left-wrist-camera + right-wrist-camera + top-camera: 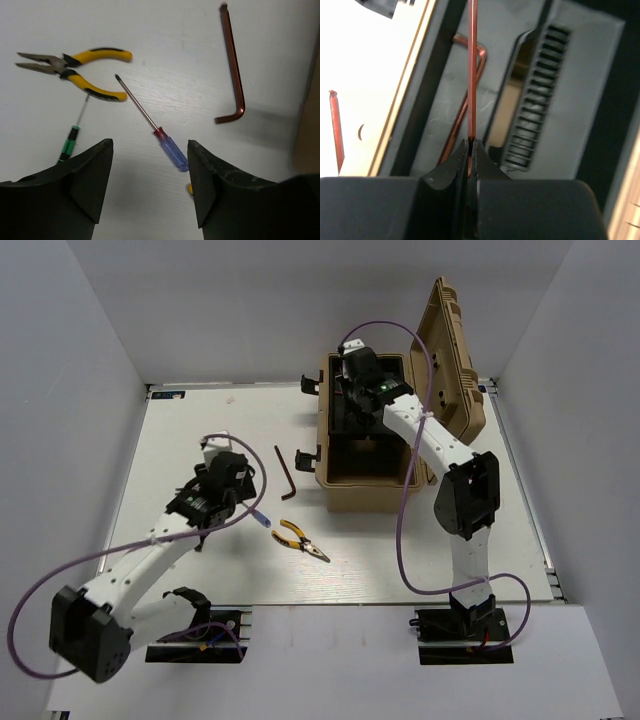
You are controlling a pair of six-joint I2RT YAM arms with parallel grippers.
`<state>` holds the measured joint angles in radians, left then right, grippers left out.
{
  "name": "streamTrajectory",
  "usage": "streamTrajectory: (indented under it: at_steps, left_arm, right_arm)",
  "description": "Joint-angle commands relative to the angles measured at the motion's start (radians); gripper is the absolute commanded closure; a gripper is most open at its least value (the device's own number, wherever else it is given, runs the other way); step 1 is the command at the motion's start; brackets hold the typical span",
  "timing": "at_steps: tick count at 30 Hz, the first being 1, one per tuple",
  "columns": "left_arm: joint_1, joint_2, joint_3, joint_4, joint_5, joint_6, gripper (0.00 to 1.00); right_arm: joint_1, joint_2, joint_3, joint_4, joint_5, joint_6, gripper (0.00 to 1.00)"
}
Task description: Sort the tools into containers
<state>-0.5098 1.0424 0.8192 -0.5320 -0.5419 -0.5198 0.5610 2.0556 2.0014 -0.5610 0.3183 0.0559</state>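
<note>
Your right fingers pinch a hex key over the open case, ready to release. Your left fingers move wide open over the table near the blue screwdriver; move on, then lower and close.

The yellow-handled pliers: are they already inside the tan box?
No, the pliers lie on the white table, outside and in front of the open tan box.
</note>
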Motion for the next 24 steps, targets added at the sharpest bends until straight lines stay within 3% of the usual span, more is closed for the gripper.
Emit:
streamTrajectory:
  at_steps: [1, 3, 7, 11, 14, 15, 19, 22, 24]
  left_arm:
    - [-0.007, 0.036, 0.02, 0.075, 0.121, -0.029, 0.29]
    - [-0.007, 0.067, 0.006, 0.119, 0.137, -0.039, 0.26]
    - [0.002, 0.172, 0.03, 0.213, 0.197, -0.052, 0.23]
    - [0.002, 0.255, 0.064, 0.283, 0.217, -0.052, 0.22]
    - [0.002, 0.342, 0.107, 0.305, 0.232, -0.052, 0.22]
    - [0.002, 0.366, 0.118, 0.316, 0.232, -0.052, 0.22]
    - [0.002, 0.481, 0.193, 0.355, 0.221, -0.063, 0.24]
    - [0.002, 0.582, 0.256, 0.343, 0.209, -0.082, 0.32]
    - [0.002, 0.623, 0.277, 0.343, 0.2, -0.106, 0.43]
  right_arm:
    - [0.002, 0.017, 0.034, -0.019, -0.065, 0.05, 1.0]
    - [0.002, 0.017, 0.031, -0.023, -0.074, 0.053, 1.0]
    - [-0.001, 0.025, 0.04, -0.036, -0.084, 0.055, 0.73]
    - [0.005, -0.03, 0.028, -0.04, -0.111, 0.053, 0.65]
    - [0.007, -0.086, -0.013, -0.034, -0.131, 0.056, 0.65]
    - [0.005, -0.098, -0.029, -0.03, -0.145, 0.058, 0.65]
    - [0.002, -0.198, -0.123, -0.004, -0.232, 0.068, 1.0]
    - [0.001, -0.275, -0.202, 0.013, -0.301, 0.081, 1.0]
    - [0.005, -0.328, -0.257, 0.024, -0.339, 0.084, 1.0]
